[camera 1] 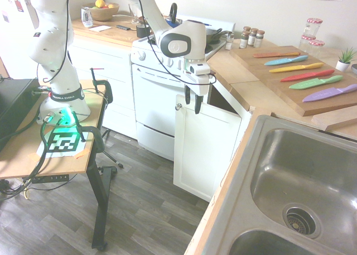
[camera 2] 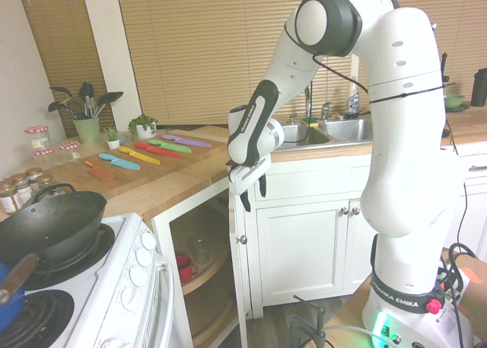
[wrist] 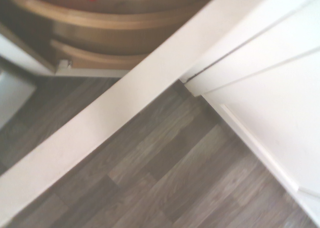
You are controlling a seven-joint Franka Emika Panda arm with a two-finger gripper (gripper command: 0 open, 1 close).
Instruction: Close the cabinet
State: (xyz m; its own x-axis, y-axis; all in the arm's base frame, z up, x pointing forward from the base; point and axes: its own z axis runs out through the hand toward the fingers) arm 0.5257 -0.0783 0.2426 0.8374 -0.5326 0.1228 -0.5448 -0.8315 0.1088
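Note:
The cabinet's white recessed-panel door (camera 1: 203, 149) stands ajar under the wooden countertop (camera 1: 237, 79), swung out into the room. Its small silver knob (camera 1: 178, 106) sits at the top corner. My gripper (camera 1: 192, 106) hangs open just above the door's top edge, close to the knob, with nothing between its fingers. From the other side the door (camera 2: 238, 279) shows edge-on, with the gripper (camera 2: 254, 201) right above it. Inside the cabinet are round wooden shelves (camera 2: 202, 276) with a red mug (camera 2: 185, 268). The wrist view looks down on the door's top edge (wrist: 125, 103) crossing diagonally over the floor.
A white oven (camera 1: 153, 104) stands right beside the open door. A steel sink (camera 1: 301, 182) fills the near counter, and a cutting board with coloured knives (camera 1: 301, 71) lies behind. A black wok (camera 2: 49, 226) sits on the stove. Closed white cabinet fronts (camera 2: 304, 249) adjoin the door's hinge side.

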